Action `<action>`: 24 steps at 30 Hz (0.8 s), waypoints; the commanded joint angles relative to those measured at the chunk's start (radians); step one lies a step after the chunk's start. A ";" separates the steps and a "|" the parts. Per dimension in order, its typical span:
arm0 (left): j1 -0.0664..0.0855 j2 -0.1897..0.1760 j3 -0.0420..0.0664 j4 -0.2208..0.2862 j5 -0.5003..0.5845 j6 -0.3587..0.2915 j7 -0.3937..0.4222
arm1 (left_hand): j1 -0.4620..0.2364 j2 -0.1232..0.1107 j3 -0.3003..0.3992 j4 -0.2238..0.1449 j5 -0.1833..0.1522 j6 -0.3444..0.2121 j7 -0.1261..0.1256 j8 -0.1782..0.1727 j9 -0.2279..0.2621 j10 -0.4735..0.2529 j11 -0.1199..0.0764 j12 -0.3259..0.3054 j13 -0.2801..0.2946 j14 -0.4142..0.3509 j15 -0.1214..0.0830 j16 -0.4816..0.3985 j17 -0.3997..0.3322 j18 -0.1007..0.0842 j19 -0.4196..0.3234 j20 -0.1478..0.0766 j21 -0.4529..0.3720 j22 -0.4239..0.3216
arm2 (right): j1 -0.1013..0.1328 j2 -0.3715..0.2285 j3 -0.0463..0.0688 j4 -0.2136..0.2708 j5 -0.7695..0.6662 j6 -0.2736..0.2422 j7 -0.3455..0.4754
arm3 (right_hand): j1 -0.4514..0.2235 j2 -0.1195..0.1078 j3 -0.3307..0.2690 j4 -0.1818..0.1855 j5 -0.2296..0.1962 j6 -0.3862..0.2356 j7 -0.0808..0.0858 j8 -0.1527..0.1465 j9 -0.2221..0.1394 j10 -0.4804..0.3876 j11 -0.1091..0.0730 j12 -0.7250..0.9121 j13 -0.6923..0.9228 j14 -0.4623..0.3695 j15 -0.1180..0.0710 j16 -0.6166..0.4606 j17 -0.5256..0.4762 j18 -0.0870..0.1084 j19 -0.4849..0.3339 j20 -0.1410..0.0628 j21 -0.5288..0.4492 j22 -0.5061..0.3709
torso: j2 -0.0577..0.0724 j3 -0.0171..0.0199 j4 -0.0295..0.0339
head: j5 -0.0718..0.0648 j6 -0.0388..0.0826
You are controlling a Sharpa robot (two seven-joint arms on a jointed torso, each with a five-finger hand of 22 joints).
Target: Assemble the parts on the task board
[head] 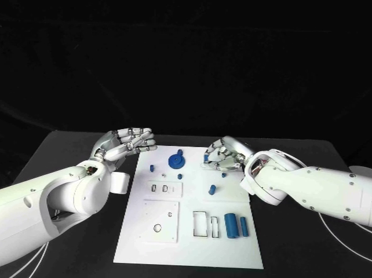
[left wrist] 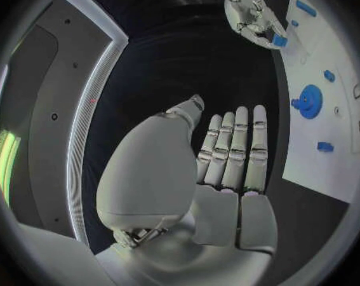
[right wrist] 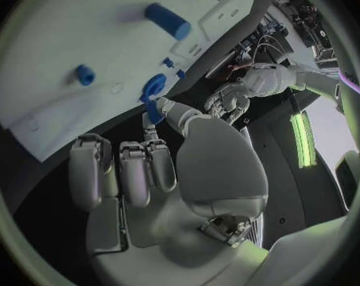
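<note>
Silver right hand (head: 222, 156): fingers closed on a small blue part (left wrist: 280, 41), held over the far right side of the task board (head: 228, 260).
Left hand (head: 127, 143): fingers together, nothing in them, raised at the board's far left edge, above the worktop (head: 69, 145).
Round blue part (head: 177, 159): on the board between both hands, roughly midway.
Blue cylinder (head: 231, 225): near end of the board, lying flat, long axis pointing away from the robot; right arm nearer.
Held part's axis: cannot tell.

Dim dark surroundings; bright white task board (head: 194, 231); fisheye-bent edges; green glare at wrist rims
</note>
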 commanded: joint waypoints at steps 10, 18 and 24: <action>0.000 0.012 0.000 -0.010 0.002 0.017 0.003 | -0.008 0.002 0.007 -0.001 -0.004 0.003 0.008 -0.004 -0.002 0.008 0.002 -0.005 0.001 0.002 0.006 -0.004 0.001 0.013 0.005 0.000 -0.005 -0.001 | -0.017 0.139 -0.007 0.017 -0.234 0.032 -0.165 | -0.001 0.015 0.006 0.002 -0.005 0.010 -0.018 0.042 0.041 0.007 -0.008 -0.003 0.121 0.079 -0.007 0.003 0.150 -0.005 0.007 -0.006 0.007 0.094 | -0.007 -0.0043 0.0040 | 0.027 -0.018; 0.001 0.011 0.000 -0.007 0.002 0.016 0.006 | -0.008 0.002 0.007 -0.001 -0.004 0.003 0.008 -0.004 -0.002 0.008 0.002 -0.005 0.001 0.002 0.006 -0.004 0.001 0.013 0.005 0.000 -0.006 -0.001 | -0.040 0.181 -0.013 0.014 -0.293 0.046 -0.174 | -0.003 0.012 0.006 0.001 -0.008 0.010 -0.018 0.043 0.042 0.008 -0.008 -0.002 0.123 0.079 -0.007 0.003 0.151 -0.006 0.009 -0.006 0.009 0.096 | -0.006 -0.0038 0.0033 | 0.034 -0.030; 0.001 0.012 0.000 -0.006 0.002 0.016 0.005 | -0.008 0.002 0.007 -0.001 -0.004 0.003 0.008 -0.004 -0.002 0.008 0.002 -0.005 0.001 0.002 0.006 -0.004 0.001 0.013 0.005 0.000 -0.006 -0.001 | -0.061 0.207 -0.018 0.008 -0.315 0.058 -0.181 | -0.009 0.006 0.004 0.001 -0.010 0.008 -0.018 0.045 0.043 0.008 -0.009 -0.003 0.122 0.079 -0.008 0.003 0.150 -0.005 0.009 -0.007 0.008 0.096 | -0.006 -0.0026 0.0064 | 0.035 -0.035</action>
